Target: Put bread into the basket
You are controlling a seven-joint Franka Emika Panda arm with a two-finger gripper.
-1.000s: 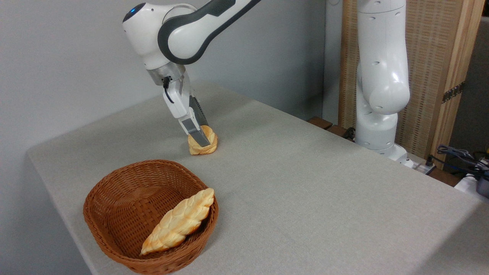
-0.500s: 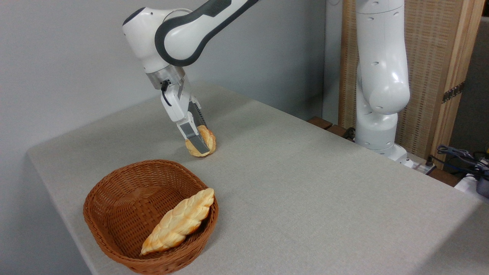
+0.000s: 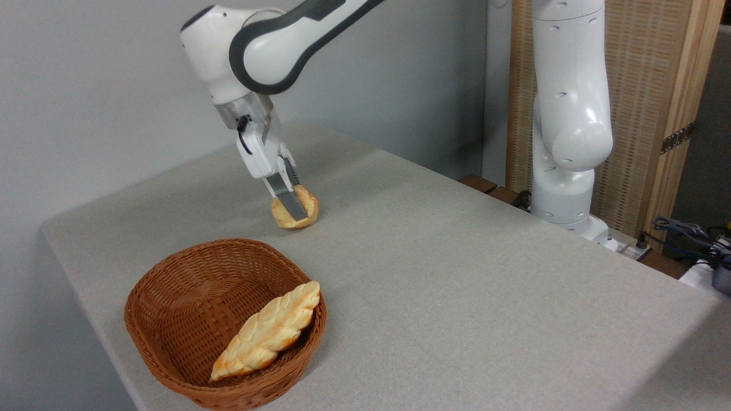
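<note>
Where the bun had sat on the bench a second earlier, the tool was now closing on it, still resting there toward the far-left edge. The wicker basket near the front-left corner, already holding the braided loaf, probably came next.

The gripper hides part of the bread; its far finger is only partly seen.

Braided loaf: long, leaf-shaped, golden, lay tilted near the front left corner of the table | Table: covered in grey cloth | Wood-framed woven panel: stood beyond the far right edge | Dark cables: lay off the right edge
</note>
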